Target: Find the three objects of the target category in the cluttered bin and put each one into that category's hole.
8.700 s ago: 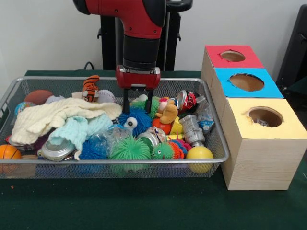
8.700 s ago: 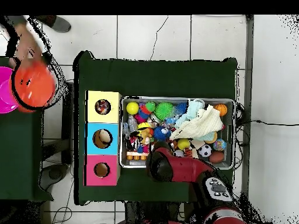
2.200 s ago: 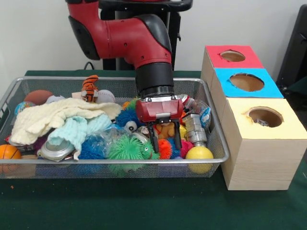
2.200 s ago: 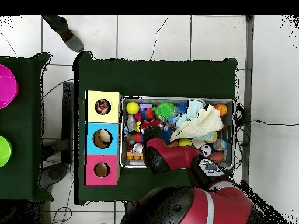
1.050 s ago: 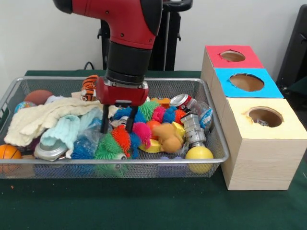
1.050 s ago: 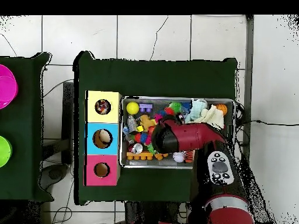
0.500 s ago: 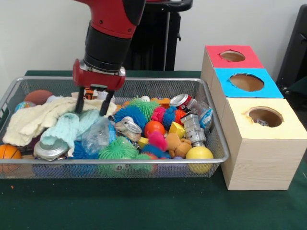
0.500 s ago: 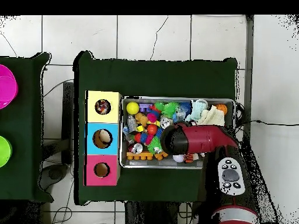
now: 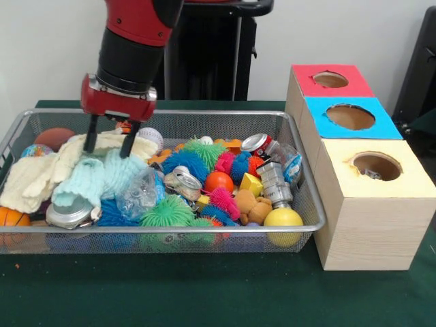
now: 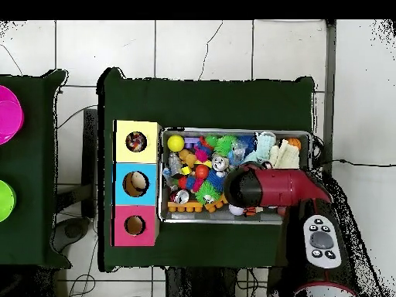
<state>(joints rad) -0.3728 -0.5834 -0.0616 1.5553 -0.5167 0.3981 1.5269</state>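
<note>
I see my gripper (image 9: 107, 144) at the left part of the wire bin (image 9: 204, 233), its 2 fingers spread and empty, tips touching the cream cloth (image 9: 41, 174) and just above the light blue cloth (image 9: 95, 178). Right of it lie a crushed can (image 9: 182, 182), spiky balls and a yellow ball (image 9: 283, 218). The box (image 9: 364, 204) with 3 holes, red, blue and yellow, stands right of the bin.
</note>
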